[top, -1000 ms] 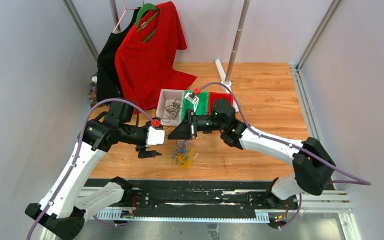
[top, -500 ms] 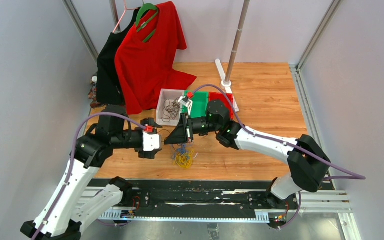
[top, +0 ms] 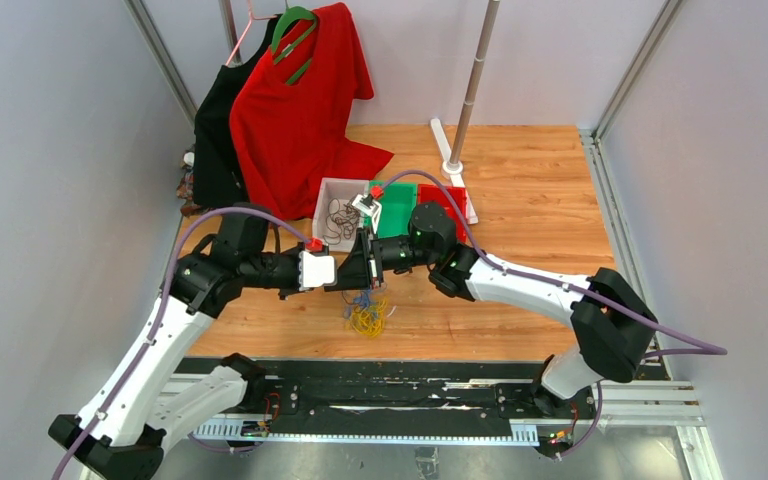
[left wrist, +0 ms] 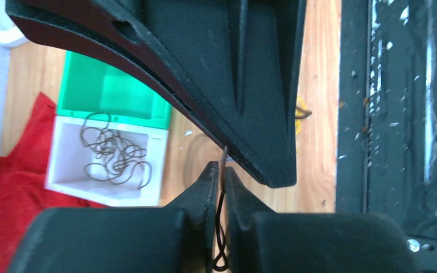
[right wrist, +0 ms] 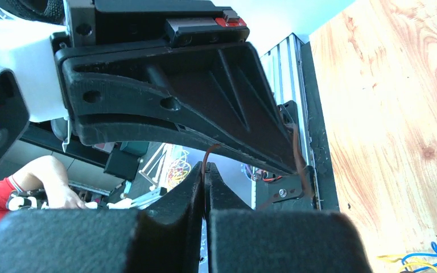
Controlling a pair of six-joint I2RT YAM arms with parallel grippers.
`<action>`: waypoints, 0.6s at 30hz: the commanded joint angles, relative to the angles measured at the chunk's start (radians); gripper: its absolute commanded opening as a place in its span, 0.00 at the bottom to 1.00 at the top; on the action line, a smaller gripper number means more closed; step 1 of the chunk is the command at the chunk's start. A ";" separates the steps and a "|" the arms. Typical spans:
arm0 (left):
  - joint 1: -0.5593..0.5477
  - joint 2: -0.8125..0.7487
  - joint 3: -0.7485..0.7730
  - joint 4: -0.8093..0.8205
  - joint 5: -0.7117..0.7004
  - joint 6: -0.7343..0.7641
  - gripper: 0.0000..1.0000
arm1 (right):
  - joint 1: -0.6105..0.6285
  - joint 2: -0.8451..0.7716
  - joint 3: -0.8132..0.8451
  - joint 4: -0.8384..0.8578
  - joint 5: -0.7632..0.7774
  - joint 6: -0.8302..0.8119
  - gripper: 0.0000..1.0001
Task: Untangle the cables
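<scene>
the two grippers meet tip to tip above the desk (top: 530, 200), a little in from the middle of its near edge; the left gripper (left wrist: 220, 170) has its fingers drawn nearly together, pinching a thin dark brown cable (left wrist: 222, 199) that runs down between them and ends in a small loop at the bottom of the left wrist view; the right gripper (right wrist: 203, 170) is fully closed, and the same sort of brown strand comes out of its tips and curves up toward the underside of the left one; a further length of it hangs along that gripper's lower edge; whether the strand is taut between the two cannot be told.

on the desk right under the grippers lie the blue cable bundle (top: 362, 298) and the yellow cable bundle (top: 367, 320), touching each other, the yellow one nearer the near edge; neither is held.

around the middle of the desk stand three bins in a row: a white bin (top: 332, 185) holding loose dark cables (top: 341, 218), a green bin (top: 397, 212) just beside it, and a red bin (top: 445, 195) partly behind the right arm.

over the far left corner hangs a red shirt (top: 295, 110) on a green hanger (top: 292, 25), with a black garment (top: 215, 140) beside it at the left edge; a pole (top: 475, 80) stands at the far edge.
</scene>
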 commanded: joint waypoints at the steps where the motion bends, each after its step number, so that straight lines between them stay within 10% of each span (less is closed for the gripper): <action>1: -0.005 -0.021 0.050 0.035 -0.059 -0.051 0.01 | 0.004 -0.007 -0.013 0.038 0.011 -0.012 0.05; 8: -0.005 -0.042 0.154 0.045 -0.068 -0.171 0.00 | -0.031 -0.118 -0.096 -0.145 0.163 -0.166 0.39; 18: -0.005 0.064 0.405 0.048 -0.049 -0.422 0.00 | 0.072 -0.268 -0.172 -0.187 0.579 -0.478 0.50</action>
